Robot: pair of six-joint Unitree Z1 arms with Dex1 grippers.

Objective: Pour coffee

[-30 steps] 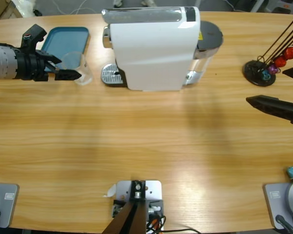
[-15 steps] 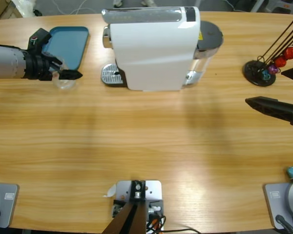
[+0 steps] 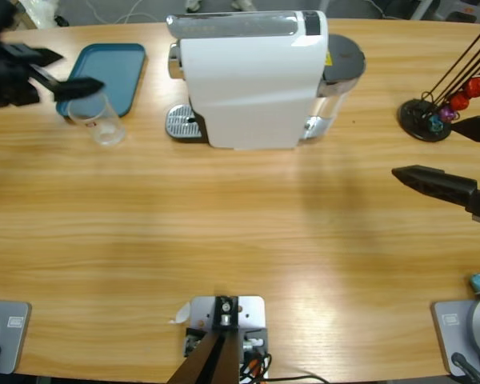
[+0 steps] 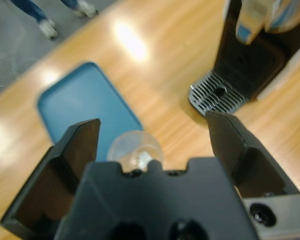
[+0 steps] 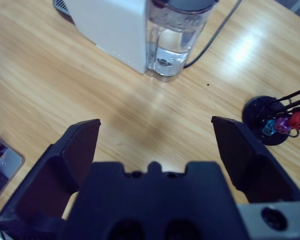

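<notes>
Glass (image 3: 102,122) stands upright beside the tray (image 3: 124,64), just below the left gripper's (image 3: 74,74) spread jaws.

I see the clear glass cup (image 3: 102,120) standing upright at the upper left of the high view, just beside the blue tray's lower edge. The white coffee machine (image 3: 252,76) sits at top centre, its metal drip grate (image 3: 180,122) bare.

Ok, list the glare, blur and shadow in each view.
High view: the left gripper is smeared by motion; the coffee machine casts a soft shadow on the table. Left wrist view: bright glare beyond the blue tray. Right wrist view: glare near the capsule stand.
</notes>
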